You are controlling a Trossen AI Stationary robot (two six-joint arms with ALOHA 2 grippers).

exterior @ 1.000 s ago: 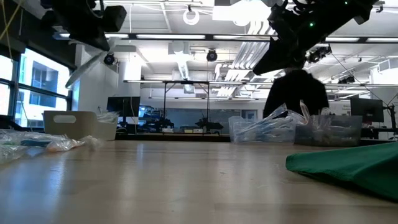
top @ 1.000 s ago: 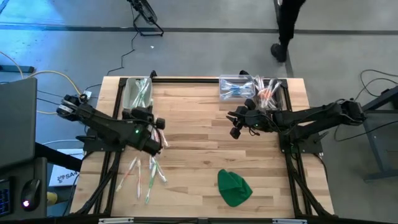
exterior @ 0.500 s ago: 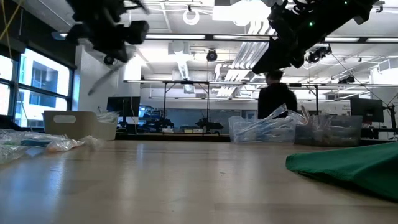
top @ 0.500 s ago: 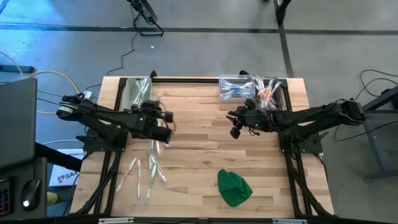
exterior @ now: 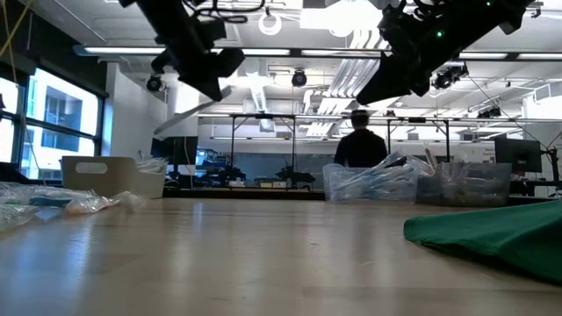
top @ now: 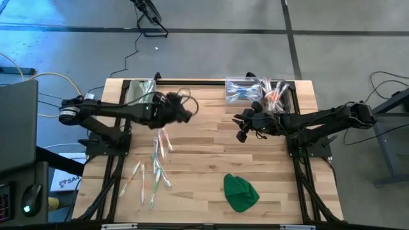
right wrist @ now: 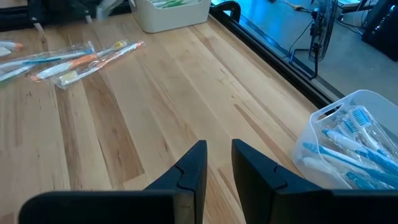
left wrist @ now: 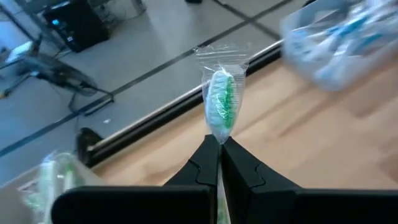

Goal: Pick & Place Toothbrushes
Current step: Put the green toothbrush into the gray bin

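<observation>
Above table's far-left | left gripper [left wrist: 219, 152] clamped on green toothbrush [left wrist: 221, 111] | right gripper [right wrist: 218, 163] apart, empty | no readable writing

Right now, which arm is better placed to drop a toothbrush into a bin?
The left. The left gripper is shut on a wrapped green toothbrush, raised above the table. The right gripper holds nothing, hovering over bare wood near the bin of blue toothbrushes.

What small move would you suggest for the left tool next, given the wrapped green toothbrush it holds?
Probably carry on across toward the bins at the table's far edge. The left tool is shut on the green toothbrush, lifted above the table, short of the clear bins. The right tool waits empty.
</observation>
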